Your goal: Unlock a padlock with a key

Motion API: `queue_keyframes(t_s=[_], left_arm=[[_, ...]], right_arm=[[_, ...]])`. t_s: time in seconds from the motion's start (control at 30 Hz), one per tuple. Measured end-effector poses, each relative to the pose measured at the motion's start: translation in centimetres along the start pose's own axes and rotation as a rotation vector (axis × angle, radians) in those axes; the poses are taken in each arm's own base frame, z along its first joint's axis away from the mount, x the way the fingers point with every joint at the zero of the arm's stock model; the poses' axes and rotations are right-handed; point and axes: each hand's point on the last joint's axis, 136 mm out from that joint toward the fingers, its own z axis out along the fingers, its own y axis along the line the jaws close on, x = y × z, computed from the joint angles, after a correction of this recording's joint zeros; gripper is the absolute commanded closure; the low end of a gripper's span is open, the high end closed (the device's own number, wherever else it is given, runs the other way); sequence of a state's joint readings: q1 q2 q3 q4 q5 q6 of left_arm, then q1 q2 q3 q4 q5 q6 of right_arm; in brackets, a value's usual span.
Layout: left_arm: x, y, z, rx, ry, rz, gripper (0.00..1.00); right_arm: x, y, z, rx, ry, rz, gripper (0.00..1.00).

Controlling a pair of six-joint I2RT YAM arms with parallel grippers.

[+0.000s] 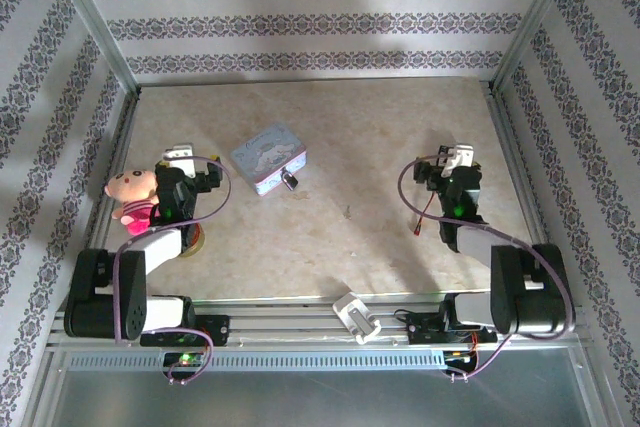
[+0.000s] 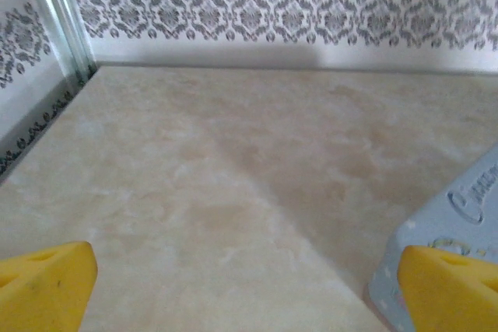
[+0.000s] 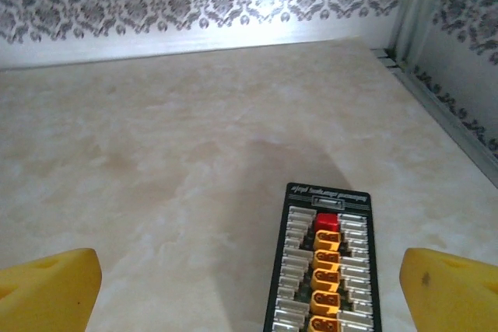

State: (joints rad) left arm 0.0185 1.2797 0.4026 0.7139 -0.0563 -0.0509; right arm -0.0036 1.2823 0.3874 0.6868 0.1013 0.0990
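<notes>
Both arms stand wide apart, with the padlock at the tin's corner between them.

The padlock lies on the tabletop touching the lower right edge of the pale tin box, upper left of centre in the overhead view. It is probably hooked to the clasp, though that is too small to tell. The left fingers are spread wide and hold nothing, and the tin's corner is just behind the one at lower right of that wrist view. The right fingers are released too, above a black battery holder. Bare tabletop runs between the arms, so I judge the lock easiest to approach from the frame's centre. Walls crowd the left and right edges, and a plush toy sits by the left arm. I cannot tell which item is the key.
</notes>
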Motion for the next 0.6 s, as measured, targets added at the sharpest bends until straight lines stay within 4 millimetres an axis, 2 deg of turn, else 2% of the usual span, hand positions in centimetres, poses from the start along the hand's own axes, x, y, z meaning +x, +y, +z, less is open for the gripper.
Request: queue_keyframes(t_s=[0.13,0.23,0.3,0.37,0.47,0.6], left_arm=[[-2.6,0.1,-1.3,-0.002,-0.043,-0.080,0.01],[-3.9,-0.1,-2.3,0.012,-0.076,-0.179,0.01],[-4.2,-0.4,-2.7,0.027,-0.082,-0.242,0.01],[-3.7,-1.2,-3.0,0.049,-0.062,-0.299,0.01],[-2.3,-3.6,-3.6,0.107,-0.011,-0.351,0.01],[-0.4,-9.0,-5.0,0.231,0.069,-0.353,0.01]], right_arm=[[-2.6,0.1,-1.7,0.025,-0.012,0.046,0.02],[-3.4,1.0,-3.0,0.026,0.005,0.067,0.03],[-3.2,1.8,-3.7,0.020,0.044,0.079,0.10],[-2.3,2.8,-4.4,0.007,0.108,0.087,0.22],[-0.6,4.6,-5.3,-0.017,0.216,0.091,0.35],[1.8,7.4,-6.9,-0.063,0.341,0.094,0.38]])
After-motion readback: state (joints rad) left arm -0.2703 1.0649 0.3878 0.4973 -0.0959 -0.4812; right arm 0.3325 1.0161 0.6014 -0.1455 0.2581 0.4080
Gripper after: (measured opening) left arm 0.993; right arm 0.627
